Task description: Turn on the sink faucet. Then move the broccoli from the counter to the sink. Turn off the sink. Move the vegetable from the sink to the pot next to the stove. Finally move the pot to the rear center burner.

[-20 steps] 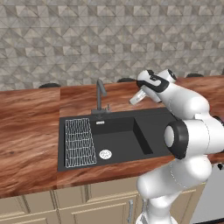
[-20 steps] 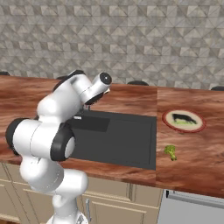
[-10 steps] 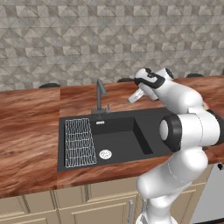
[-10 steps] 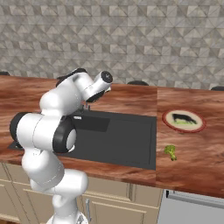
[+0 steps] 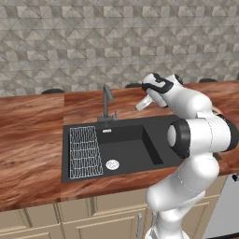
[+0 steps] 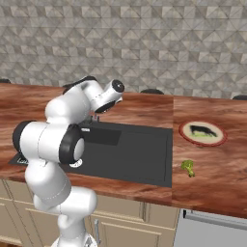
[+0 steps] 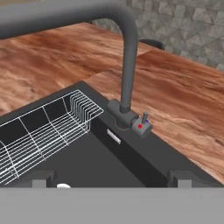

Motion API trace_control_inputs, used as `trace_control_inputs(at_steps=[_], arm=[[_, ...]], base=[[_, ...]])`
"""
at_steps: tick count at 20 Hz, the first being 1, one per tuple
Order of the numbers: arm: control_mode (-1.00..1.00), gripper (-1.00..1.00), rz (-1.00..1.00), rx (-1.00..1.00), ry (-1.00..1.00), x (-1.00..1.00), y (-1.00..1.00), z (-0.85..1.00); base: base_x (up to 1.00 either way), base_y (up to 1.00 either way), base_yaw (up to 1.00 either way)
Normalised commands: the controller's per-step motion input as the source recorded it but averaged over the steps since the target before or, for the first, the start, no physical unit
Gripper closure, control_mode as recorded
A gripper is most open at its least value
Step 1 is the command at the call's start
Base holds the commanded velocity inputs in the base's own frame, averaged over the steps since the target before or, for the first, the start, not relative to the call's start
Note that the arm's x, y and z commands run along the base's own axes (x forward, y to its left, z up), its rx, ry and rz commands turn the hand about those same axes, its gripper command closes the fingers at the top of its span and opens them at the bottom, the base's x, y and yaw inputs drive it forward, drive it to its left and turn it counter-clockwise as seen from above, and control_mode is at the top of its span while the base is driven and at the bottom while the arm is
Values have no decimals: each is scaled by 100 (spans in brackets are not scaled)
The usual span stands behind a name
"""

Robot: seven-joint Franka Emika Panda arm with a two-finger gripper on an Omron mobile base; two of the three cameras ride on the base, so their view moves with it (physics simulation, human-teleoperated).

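facing faucet point(image 7: 127, 65), claw point(image 7: 111, 178) open

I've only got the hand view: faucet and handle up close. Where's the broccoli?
Observer: The broccoli lies on the counter right of the sink, apart from its rim.
Operator: Anything else near it?
Observer: A plate with something dark on it sits behind the broccoli, closer to the wall.
Operator: How's the claw placed against the faucet?
Observer: In the left base view the claw hangs open over the sink's back edge, right of the faucet and clear of it.
Operator: Anything in the basin?
Observer: A wire rack fills its left part, with the drain beside it.
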Motion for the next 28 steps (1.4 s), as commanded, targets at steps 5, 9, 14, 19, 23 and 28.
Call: trace_control_inputs(at_steps=[5,9,14,19,23,28], arm=[[-100,-100,0,0,0,5,6,-6],[-100,-100,0,0,0,8,4,-7],[-100,-100,0,0,0,8,1,-6],[-100,-100,0,0,-1,10,2,-4],[-100,-100,0,0,-1,15,0,-6],[-100,-100,0,0,-1,20,0,-7]], base=[[0,0,0],[0,0,0],[0,0,0],[0,0,0],[0,0,0],[0,0,0]])
